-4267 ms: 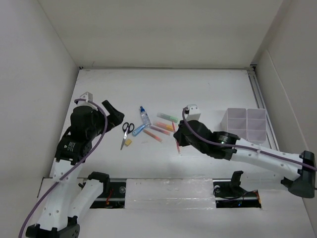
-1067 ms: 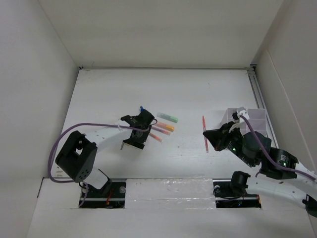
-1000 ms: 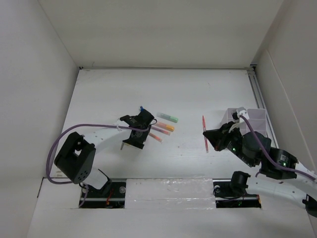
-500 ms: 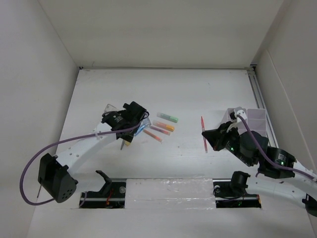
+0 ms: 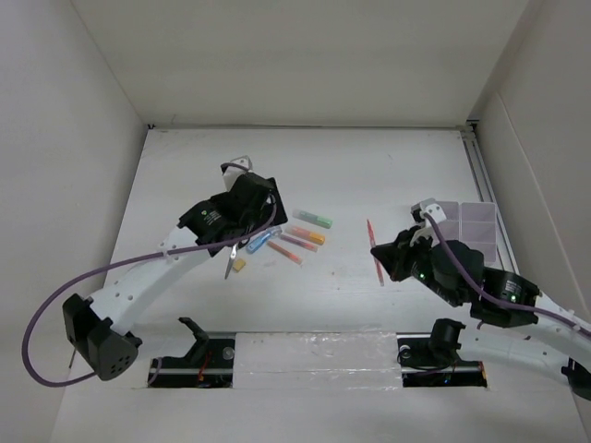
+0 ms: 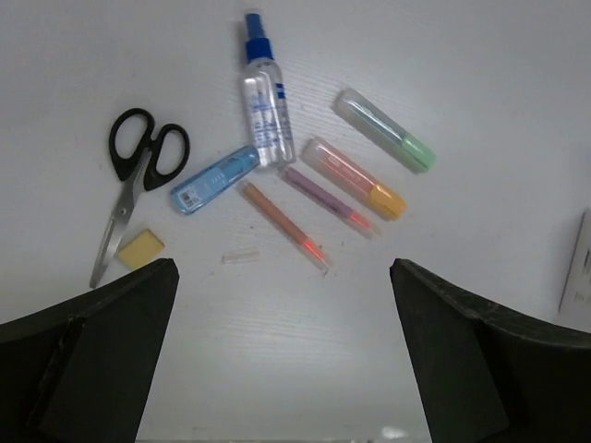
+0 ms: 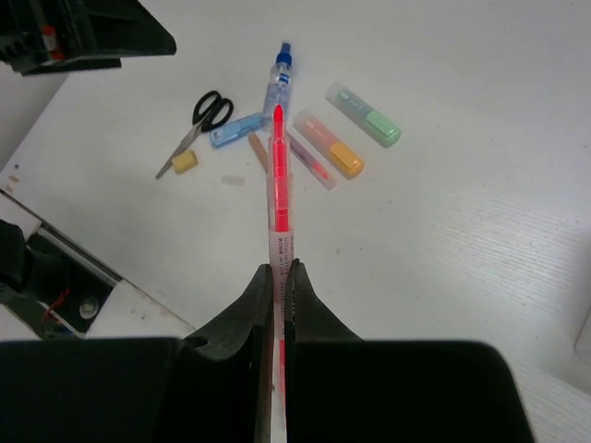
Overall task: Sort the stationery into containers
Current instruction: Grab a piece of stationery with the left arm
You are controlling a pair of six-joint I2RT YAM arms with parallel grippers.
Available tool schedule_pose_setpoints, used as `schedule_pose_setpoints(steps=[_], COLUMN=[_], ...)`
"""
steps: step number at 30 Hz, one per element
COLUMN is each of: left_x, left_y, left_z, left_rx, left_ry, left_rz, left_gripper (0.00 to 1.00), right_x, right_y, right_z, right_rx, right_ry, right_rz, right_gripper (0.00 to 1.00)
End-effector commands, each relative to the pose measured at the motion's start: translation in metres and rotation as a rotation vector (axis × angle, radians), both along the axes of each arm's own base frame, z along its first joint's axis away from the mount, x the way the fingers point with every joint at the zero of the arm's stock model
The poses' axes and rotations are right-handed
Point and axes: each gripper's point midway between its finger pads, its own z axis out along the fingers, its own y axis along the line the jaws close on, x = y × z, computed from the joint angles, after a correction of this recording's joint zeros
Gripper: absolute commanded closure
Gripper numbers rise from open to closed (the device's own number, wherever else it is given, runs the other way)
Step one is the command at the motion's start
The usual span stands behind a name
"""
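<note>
Left gripper (image 6: 283, 277) hangs right over the pile, jaws spread wide and holding nothing; its two fingers (image 6: 92, 360) frame the bottom corners of the wrist view. Under it, flat on the table (image 6: 517, 74), the stationery is laid out. The scissors (image 6: 129, 185) are far left, handles away from the arm and blades slanting down toward the eraser (image 6: 141, 249), which sits just beside the tip. The glue bottle (image 6: 262, 101) lies with its blue cap pointing away, and the blue marker (image 6: 214, 179) is angled just beside its base. Next come the orange pen (image 6: 282, 224) and the purple pen (image 6: 328, 198), side by side on a slant. The orange marker (image 6: 355, 177) is close alongside them, and the green marker (image 6: 385, 129) lies a little apart, farthest right.

Over to the right gripper (image 7: 277, 277): jaws pinched tight on the red pen (image 7: 279, 198), which sticks out on both sides of the fingertips, above the table. From the top view the red pen (image 5: 373, 247) sits between the pile and the organiser (image 5: 476, 221), outside its compartments, with the organiser near the table's right edge.
</note>
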Motion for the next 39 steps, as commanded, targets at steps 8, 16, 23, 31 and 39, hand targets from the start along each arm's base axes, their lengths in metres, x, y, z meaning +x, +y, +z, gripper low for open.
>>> schedule_pose_setpoints(steps=[8, 16, 23, 31, 39], left_x=[-0.063, -0.066, -0.024, -0.044, -0.046], left_y=[-0.025, -0.025, -0.002, 0.021, -0.016], left_z=[0.075, 0.068, 0.035, -0.021, -0.085], left_rx=[-0.014, -0.023, -0.170, -0.595, -0.650], left_ry=[-0.263, -0.264, -0.049, 0.057, 0.288], left_rz=[-0.668, -0.676, -0.083, 0.475, 0.629], left_gripper=[0.01, 0.01, 0.01, 0.01, 0.01], right_x=[-0.026, -0.022, -0.002, 0.013, 0.018], right_y=[0.063, 0.073, 0.058, 0.035, 0.033], right_z=[-0.025, -0.028, -0.018, -0.002, 0.002], right_rx=[-0.147, -0.192, -0.154, -0.064, -0.033], right_ry=[0.055, 0.049, 0.036, 0.013, 0.011], right_rz=[0.340, 0.344, 0.171, -0.007, -0.055], right_gripper=[1.00, 1.00, 1.00, 1.00, 1.00])
